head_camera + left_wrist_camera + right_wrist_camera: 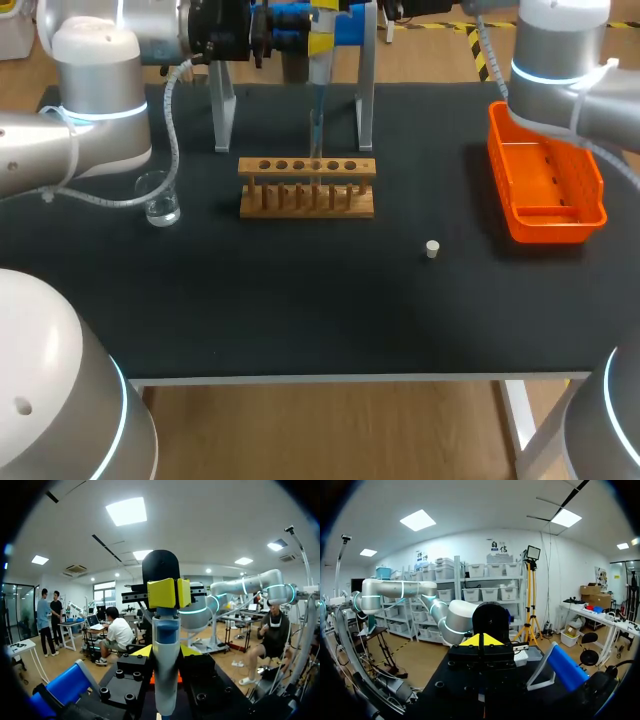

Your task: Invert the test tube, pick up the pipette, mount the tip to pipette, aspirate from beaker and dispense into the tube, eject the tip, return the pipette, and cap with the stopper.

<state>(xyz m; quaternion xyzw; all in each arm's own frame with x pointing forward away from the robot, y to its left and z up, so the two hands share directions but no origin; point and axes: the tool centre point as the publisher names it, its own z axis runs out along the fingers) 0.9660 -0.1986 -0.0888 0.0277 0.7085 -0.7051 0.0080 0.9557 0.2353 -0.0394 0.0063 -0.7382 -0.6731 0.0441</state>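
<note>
- Left wrist: left fingers (190, 651) pinch the white-and-blue pipette (166, 675) between them; right fingers (162, 593) sit at its top.
- Right wrist: right fingers pressed together; pipette hidden.
- Head alone shows the tip (316, 130), straight below the fingers, down at the rack (306, 188); beaker (157, 198) and stopper (432, 249) stand well apart on the table (300, 300).

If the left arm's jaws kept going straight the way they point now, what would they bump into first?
Most likely the right arm, which lies straight ahead of the left jaws, past the pipette they hold. How far off it is, the pictures do not settle.
</note>
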